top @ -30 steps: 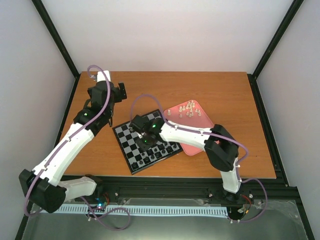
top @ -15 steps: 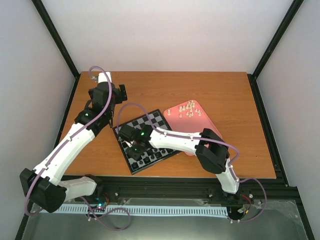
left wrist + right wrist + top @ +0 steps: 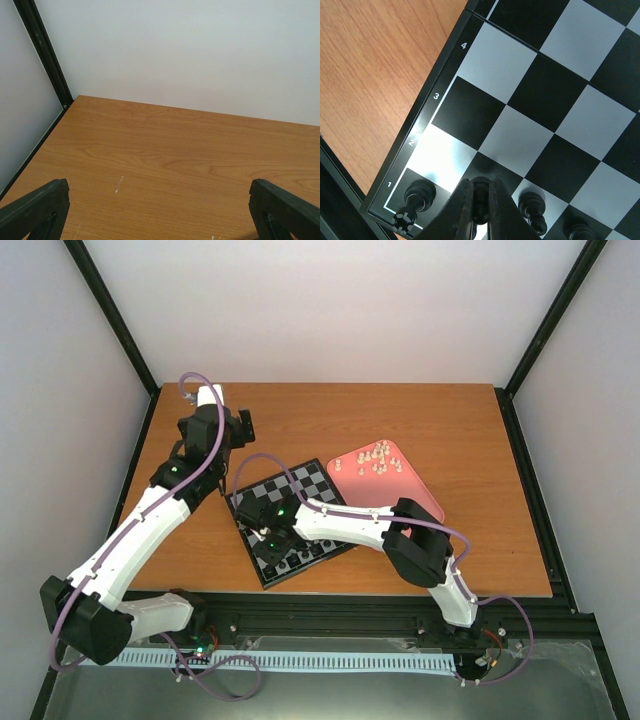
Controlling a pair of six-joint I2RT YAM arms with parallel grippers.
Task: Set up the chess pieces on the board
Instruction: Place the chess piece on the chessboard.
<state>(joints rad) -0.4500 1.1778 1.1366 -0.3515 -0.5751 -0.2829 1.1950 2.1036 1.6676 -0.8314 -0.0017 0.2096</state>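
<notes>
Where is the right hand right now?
In the top view the right hand is over the board's left edge; its wrist view shows it shut on a black piece beside the corner piece.

Numbers 1 to 4 edge the board point(image 3: 490, 75).

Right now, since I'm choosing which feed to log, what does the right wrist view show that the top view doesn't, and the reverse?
Only the right wrist: the rank numbers on the board's border, and the right jaws shut on a black piece, with more black pieces standing alongside. Only the top: the tray holding cream pieces, and the left arm, away from the board. Both: the board and the table.
</notes>
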